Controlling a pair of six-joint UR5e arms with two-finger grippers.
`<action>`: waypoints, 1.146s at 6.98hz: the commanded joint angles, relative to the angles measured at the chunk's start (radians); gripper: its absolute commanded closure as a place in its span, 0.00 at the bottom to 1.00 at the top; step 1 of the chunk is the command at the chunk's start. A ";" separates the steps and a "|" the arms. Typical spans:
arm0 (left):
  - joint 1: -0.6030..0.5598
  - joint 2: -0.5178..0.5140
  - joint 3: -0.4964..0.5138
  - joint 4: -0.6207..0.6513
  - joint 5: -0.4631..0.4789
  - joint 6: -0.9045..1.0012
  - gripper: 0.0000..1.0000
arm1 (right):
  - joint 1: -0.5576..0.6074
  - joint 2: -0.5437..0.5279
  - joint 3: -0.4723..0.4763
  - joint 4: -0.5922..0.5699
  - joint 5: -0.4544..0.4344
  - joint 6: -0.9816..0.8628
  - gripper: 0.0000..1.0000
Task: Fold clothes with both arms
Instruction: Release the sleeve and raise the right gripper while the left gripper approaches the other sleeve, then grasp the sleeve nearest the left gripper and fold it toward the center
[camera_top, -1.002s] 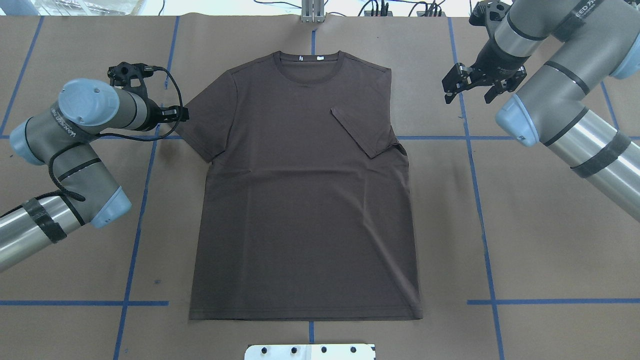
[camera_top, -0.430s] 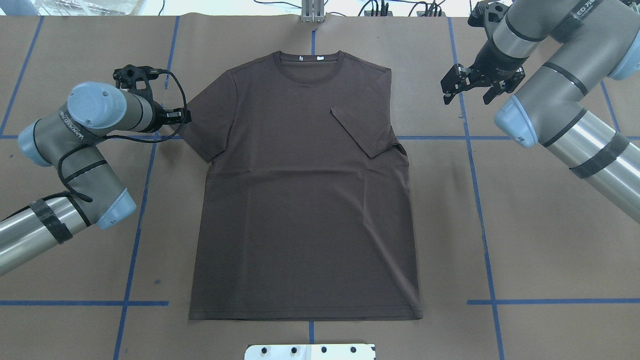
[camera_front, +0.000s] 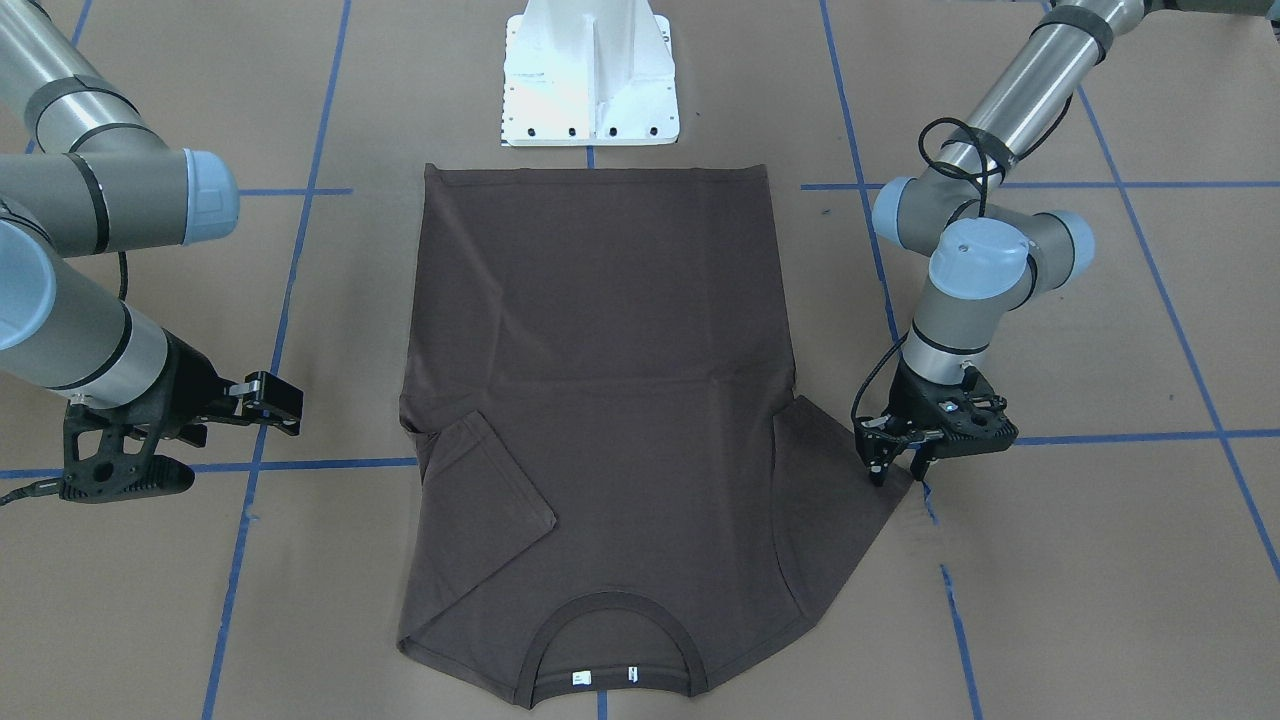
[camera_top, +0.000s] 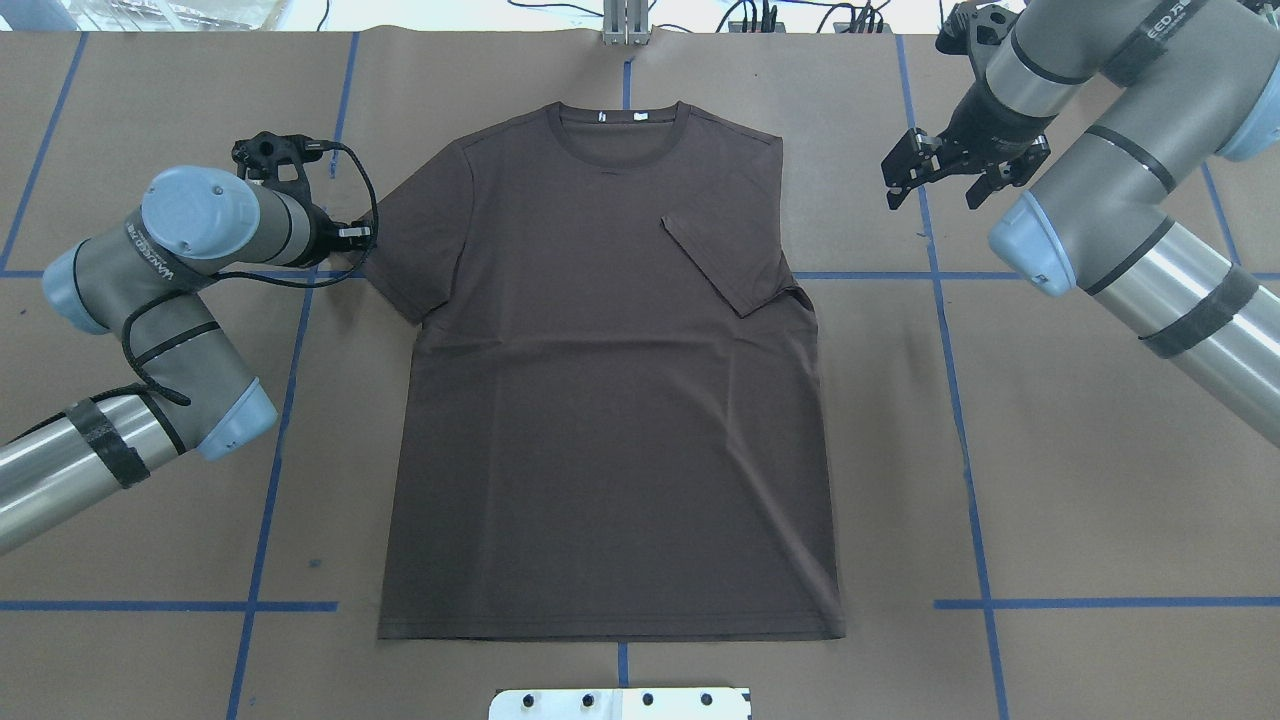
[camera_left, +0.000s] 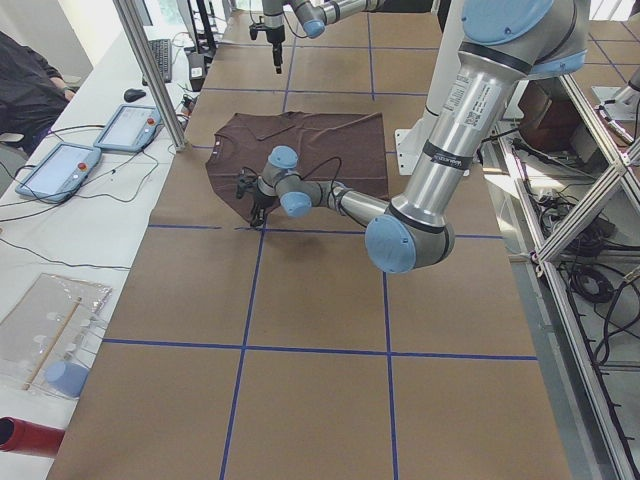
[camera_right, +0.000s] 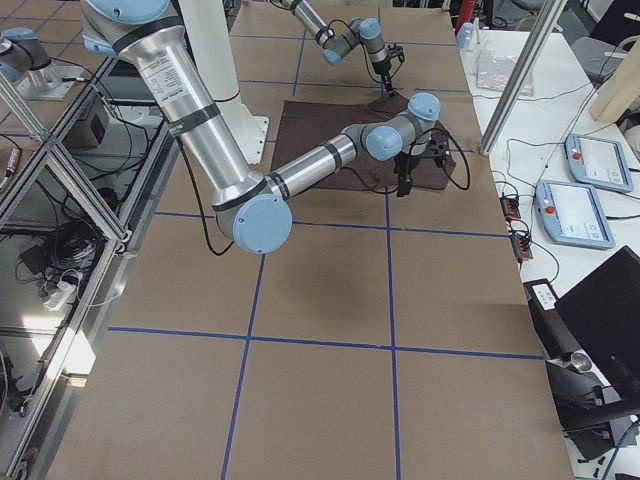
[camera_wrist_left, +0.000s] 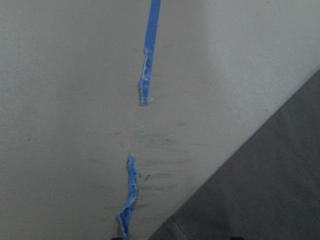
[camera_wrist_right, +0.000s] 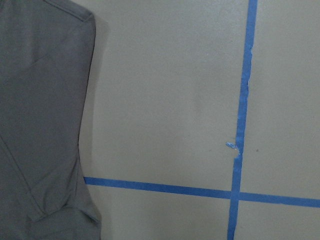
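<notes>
The dark brown T-shirt (camera_top: 610, 400) lies flat on the table, front up, with its collar (camera_top: 620, 125) at the far side. Its sleeve (camera_top: 725, 265) on my right side is folded in over the chest. The other sleeve (camera_top: 415, 240) is spread flat. My left gripper (camera_top: 362, 236) is low at that sleeve's outer hem, open, fingers pointing down (camera_front: 898, 468). The left wrist view shows the sleeve's edge (camera_wrist_left: 265, 190) on brown paper. My right gripper (camera_top: 935, 188) hangs open and empty above the table, right of the shirt's shoulder (camera_wrist_right: 40, 125).
Blue tape lines (camera_top: 950, 275) cross the brown paper cover. The white base plate (camera_top: 620, 703) sits just in front of the shirt's hem. A metal post (camera_top: 625, 25) stands at the far edge. Tablets (camera_left: 60, 165) and a seated person (camera_left: 25, 90) are beyond it.
My left arm has shifted slightly, bringing its gripper closer to the sleeve's hem. My right gripper has stayed where it was, still open.
</notes>
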 joint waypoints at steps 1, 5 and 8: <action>0.004 -0.002 -0.008 0.002 0.000 0.001 1.00 | -0.003 -0.004 0.001 0.000 -0.005 0.000 0.00; 0.004 -0.061 -0.036 0.038 -0.008 0.001 1.00 | 0.000 -0.010 0.011 0.014 -0.009 0.000 0.00; 0.053 -0.290 -0.019 0.256 -0.009 -0.082 1.00 | -0.003 -0.011 0.012 0.029 -0.014 0.009 0.00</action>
